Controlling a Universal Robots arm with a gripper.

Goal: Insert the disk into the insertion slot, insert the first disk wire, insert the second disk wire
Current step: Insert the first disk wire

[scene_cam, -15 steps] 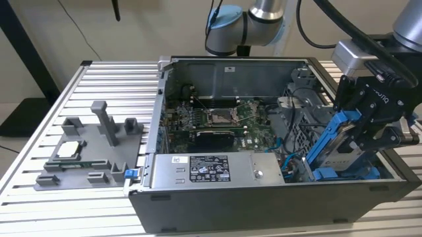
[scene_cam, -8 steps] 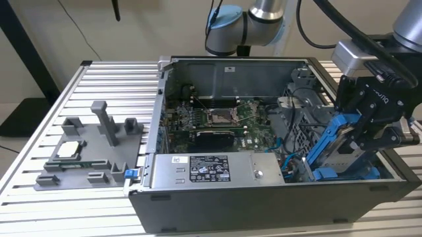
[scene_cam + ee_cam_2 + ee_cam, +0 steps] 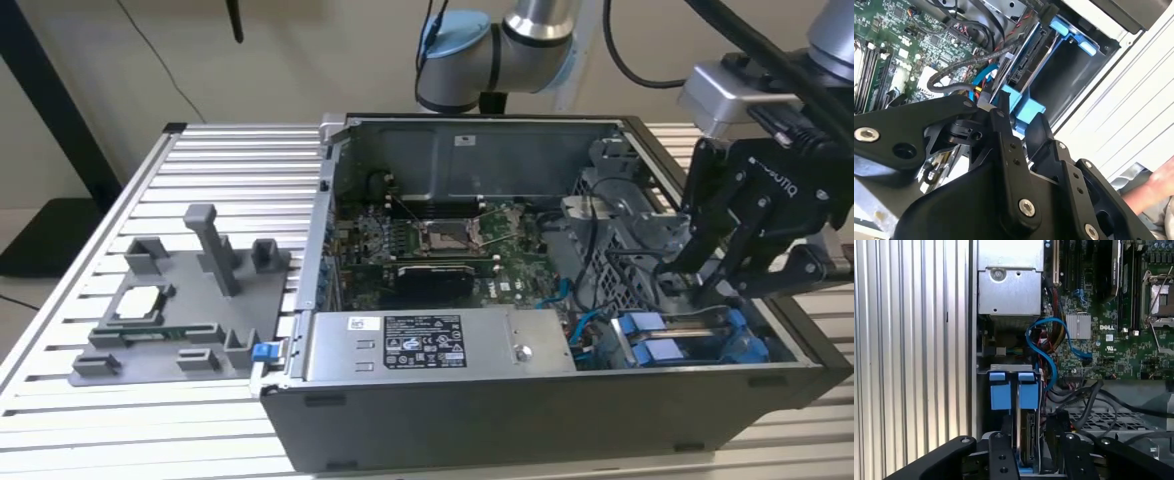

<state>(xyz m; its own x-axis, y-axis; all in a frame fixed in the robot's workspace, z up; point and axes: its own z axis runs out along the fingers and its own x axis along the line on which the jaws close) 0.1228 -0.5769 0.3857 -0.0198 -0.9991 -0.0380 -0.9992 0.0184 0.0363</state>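
Closest to us in both wrist views is the black pincer (image 3: 1029, 429), and we start there. Its jaws stand one on each side of the disk (image 3: 1026, 437), and in the second wrist view they look open beside the blue end of its frame, so we judge it to be hanging free rather than grasping the disk.

The disk stands on edge. Its long axis runs level, across the pincer's own reach down into the insertion slot (image 3: 1009, 368). Much of its length looks already inside the slot. Two blue tabs (image 3: 998, 390) sit at the slot's edge just beyond the jaws. As we read it, any push has to follow that downward reach, because a sideways tilt would likely bind the frame against the metal walls.

A blue cable (image 3: 1046, 347) loops just beside the slot, and past it lies the circuit board (image 3: 1104, 340). In the exterior view, the slot sits in the near corner of the computer case (image 3: 534, 420) at the exterior view's right, next to the grey power box (image 3: 427, 345). The case rests on a grooved table (image 3: 54, 400).
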